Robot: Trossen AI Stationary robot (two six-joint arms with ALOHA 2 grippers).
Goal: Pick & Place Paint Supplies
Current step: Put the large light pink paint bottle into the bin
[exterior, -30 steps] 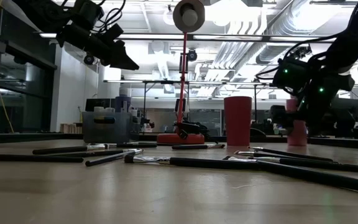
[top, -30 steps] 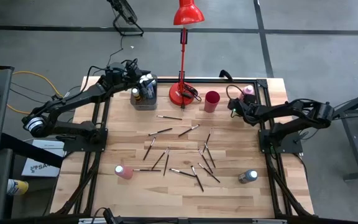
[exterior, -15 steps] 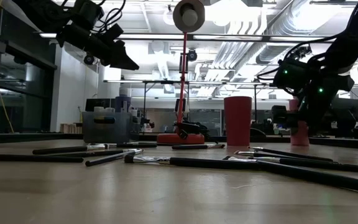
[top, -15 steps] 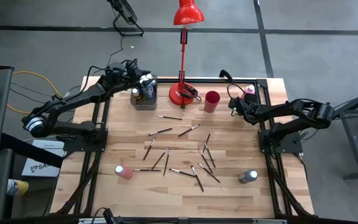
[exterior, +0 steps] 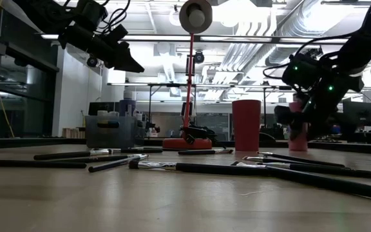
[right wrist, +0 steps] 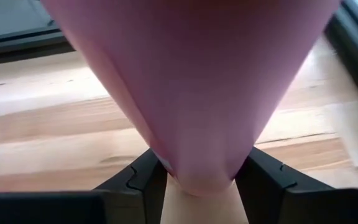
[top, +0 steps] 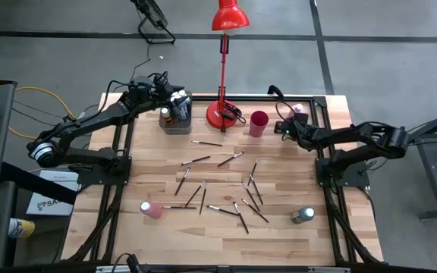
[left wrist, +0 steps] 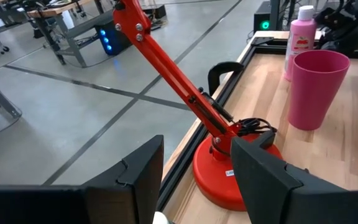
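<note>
Partly sorted: a few bottles binned, one more in hand, most supplies left on the surface.

Starting at your left, the left gripper (top: 179, 99) hangs over the grey bin (top: 175, 124) with its fingers (left wrist: 263, 180) apart and nothing between them; the bin holds a few bottles, though you can't count them well from above. A pink bottle (top: 150, 210) lies near the front left of the surface (top: 325, 243), and the paintbrushes (top: 220, 183) are scattered across the middle, none gathered. Toward the front right sits a grey bottle (top: 303, 215). At the back right, beside the red cup (top: 258, 123), your right gripper (top: 288, 123) has its fingers (right wrist: 269, 180) closed around a second pink bottle (exterior: 297, 127), not yet lifted. I'd judge most of the job remains.
</note>
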